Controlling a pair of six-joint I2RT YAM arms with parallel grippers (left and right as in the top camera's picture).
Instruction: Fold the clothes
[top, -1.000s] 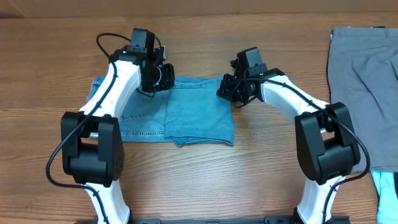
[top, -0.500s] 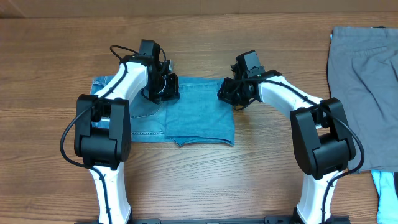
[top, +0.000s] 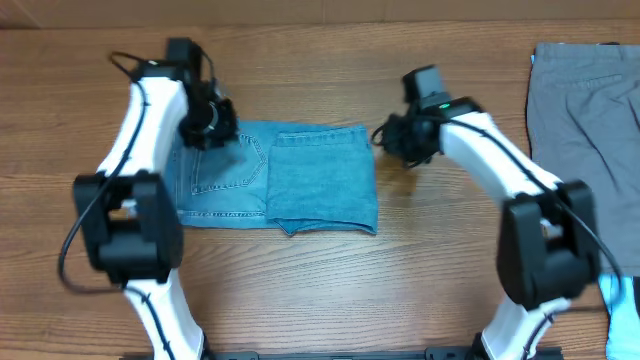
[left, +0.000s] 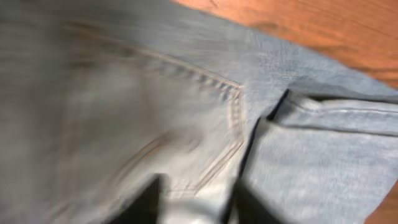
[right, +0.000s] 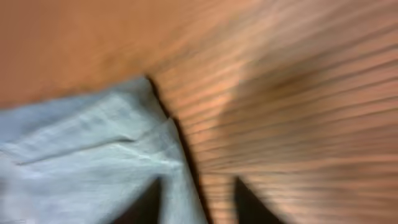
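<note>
The light blue jeans (top: 225, 180) lie folded on the wooden table, with a leg layer (top: 325, 180) laid over their right half. My left gripper (top: 207, 127) hovers over the jeans' top left part. In the blurred left wrist view its fingers (left: 199, 205) are apart above a back pocket (left: 155, 124), with the folded leg edge (left: 323, 162) to the right. My right gripper (top: 395, 140) is just off the jeans' top right corner. In the right wrist view its fingers (right: 199, 199) are apart, straddling the jeans' edge (right: 93, 155).
A grey garment (top: 585, 130) lies spread at the right side of the table. A light blue cloth (top: 622, 310) shows at the lower right edge. Bare wood (top: 330, 290) lies in front of the jeans.
Both arms have pulled outward. The left gripper moved left from the jeans' middle to their top left. The right gripper moved right, off the jeans' top right corner.
</note>
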